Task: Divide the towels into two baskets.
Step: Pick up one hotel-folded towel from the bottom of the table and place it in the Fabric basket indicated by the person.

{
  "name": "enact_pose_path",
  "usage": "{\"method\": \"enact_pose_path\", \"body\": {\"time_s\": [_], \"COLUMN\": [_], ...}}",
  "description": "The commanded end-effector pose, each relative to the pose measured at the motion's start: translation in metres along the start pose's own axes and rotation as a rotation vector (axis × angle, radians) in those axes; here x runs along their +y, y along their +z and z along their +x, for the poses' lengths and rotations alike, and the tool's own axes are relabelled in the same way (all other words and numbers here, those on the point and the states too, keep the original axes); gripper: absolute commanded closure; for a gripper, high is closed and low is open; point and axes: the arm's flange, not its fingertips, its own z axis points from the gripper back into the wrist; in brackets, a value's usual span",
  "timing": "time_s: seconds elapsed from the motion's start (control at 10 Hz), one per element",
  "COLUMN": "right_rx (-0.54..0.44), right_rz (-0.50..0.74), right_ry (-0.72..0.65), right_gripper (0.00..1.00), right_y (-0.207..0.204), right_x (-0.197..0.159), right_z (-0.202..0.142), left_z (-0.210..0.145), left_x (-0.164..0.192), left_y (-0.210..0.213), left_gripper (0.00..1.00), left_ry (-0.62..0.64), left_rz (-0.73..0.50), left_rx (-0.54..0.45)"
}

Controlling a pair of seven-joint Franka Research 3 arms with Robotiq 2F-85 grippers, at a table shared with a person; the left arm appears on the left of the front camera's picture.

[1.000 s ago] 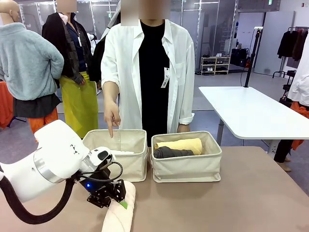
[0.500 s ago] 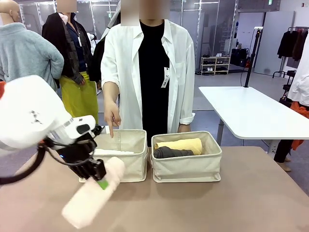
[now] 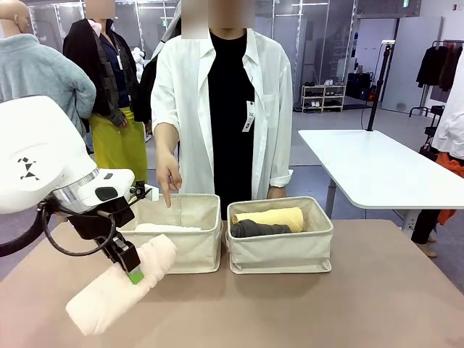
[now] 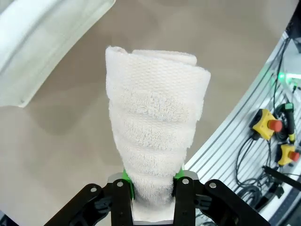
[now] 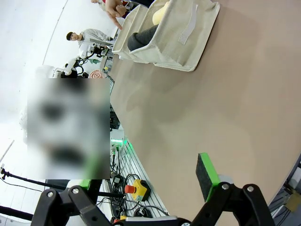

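White arm (image 3: 43, 163), black cable (image 3: 61, 243), green-padded fingers (image 3: 135, 276)

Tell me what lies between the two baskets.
Nothing: in the front view, a narrow bare gap separates the left basket from the right basket, with bare table in front.

Four towels (image 3: 119, 290), two baskets (image 3: 280, 250)

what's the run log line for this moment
left gripper: shut on cream towel, lifted off table | right gripper: open, holding nothing | left basket: white towel, person's hand pointing | right basket: yellow, grey towels
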Motion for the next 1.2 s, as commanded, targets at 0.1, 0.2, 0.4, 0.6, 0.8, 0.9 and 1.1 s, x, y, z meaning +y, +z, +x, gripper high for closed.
{"method": "enact_pose_path", "body": {"time_s": [0.1, 0.2, 0.4, 0.6, 0.8, 0.9, 1.1], "right_rx": [0.010, 0.010, 0.010, 0.010, 0.010, 0.010, 0.010], "right_rz": [-0.011, -0.011, -0.011, -0.011, -0.011, -0.011, -0.011], "right_ry": [-0.006, -0.006, -0.006, -0.006, -0.006, -0.006, -0.006], "right_gripper": [0.00, 0.00, 0.00, 0.00, 0.00, 0.00, 0.00], "right_y": [-0.002, -0.002, -0.002, -0.002, -0.002, -0.002, -0.002], "right_x": [0.005, 0.005, 0.005, 0.005, 0.005, 0.005, 0.005], "right_z": [-0.004, -0.004, -0.004, -0.004, -0.004, -0.004, -0.004], "left_z": [-0.003, 0.011, 0.056, 0.101, 0.144, 0.169, 0.198], "left_x": [0.006, 0.009, 0.010, 0.021, 0.046, 0.062, 0.086], "left_y": [0.017, 0.033, 0.049, 0.058, 0.064, 0.063, 0.052], "left_gripper": [0.66, 0.66, 0.66, 0.66, 0.66, 0.66, 0.66], "left_ry": [-0.145, -0.244, -0.424, -0.494, -0.549, -0.591, -0.684], "left_rz": [0.077, 0.148, 0.222, 0.240, 0.318, 0.352, 0.362], "left_rx": [-0.035, -0.092, -0.123, -0.098, -0.048, -0.015, 0.058]}}
